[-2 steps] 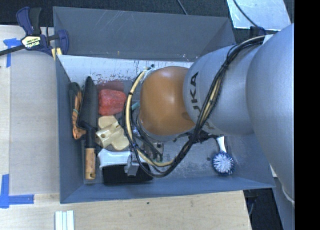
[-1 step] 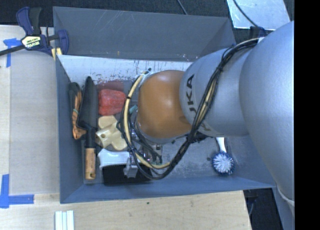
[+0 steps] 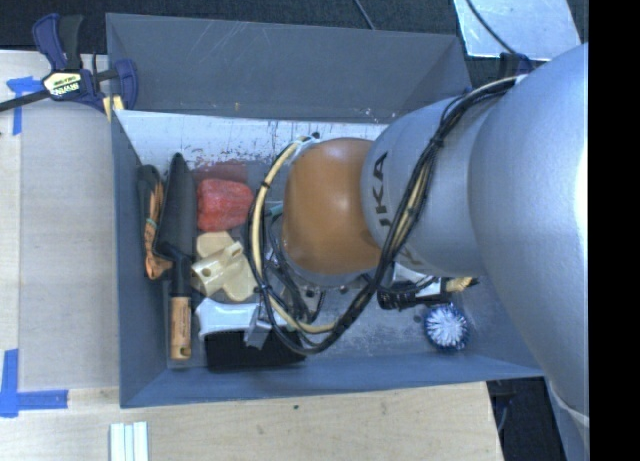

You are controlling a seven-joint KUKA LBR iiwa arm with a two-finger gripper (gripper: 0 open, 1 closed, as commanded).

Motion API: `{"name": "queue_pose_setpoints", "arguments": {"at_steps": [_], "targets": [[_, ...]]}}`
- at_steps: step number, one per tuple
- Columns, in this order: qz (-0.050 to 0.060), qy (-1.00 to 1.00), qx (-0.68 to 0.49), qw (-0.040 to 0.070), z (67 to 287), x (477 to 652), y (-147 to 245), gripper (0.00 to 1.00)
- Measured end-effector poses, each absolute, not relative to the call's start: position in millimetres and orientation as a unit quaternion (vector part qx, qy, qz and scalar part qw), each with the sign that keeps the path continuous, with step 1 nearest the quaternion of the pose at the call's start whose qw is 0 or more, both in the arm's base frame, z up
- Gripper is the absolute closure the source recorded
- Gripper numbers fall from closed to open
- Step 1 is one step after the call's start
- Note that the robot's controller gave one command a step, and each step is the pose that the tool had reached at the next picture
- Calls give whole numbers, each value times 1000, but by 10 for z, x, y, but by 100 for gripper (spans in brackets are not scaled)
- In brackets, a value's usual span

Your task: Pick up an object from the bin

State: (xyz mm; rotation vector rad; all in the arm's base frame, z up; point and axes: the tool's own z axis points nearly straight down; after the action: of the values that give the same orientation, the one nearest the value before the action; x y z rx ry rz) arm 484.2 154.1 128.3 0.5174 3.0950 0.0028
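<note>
I see the gripper (image 3: 266,325) low, left of centre, between a lumpy cream plastic piece (image 3: 222,267) and a flat black block (image 3: 245,351) nearer; spread or pinched, I cannot tell

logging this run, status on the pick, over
gripper low in grey metal bin, left of centre, under orange wrist cover; grip unreadable. nearest: cream moulded plastic piece, black rectangular block. blue-white bristly ball lies apart, right.

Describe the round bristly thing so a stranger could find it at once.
Find the grey bin, then its lower right corner beneath the big silver arm. A small brush lies there, a spiky blue-and-white ball, far from the heap at the left.
</note>
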Motion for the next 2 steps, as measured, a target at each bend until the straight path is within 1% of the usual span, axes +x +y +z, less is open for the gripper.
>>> {"name": "queue_pose_setpoints", "arguments": {"at_steps": [1,2], "targets": [[1,994,108,1,708,4834,1451,0],[2,972,234,2,698,4844,1469,100]]}}
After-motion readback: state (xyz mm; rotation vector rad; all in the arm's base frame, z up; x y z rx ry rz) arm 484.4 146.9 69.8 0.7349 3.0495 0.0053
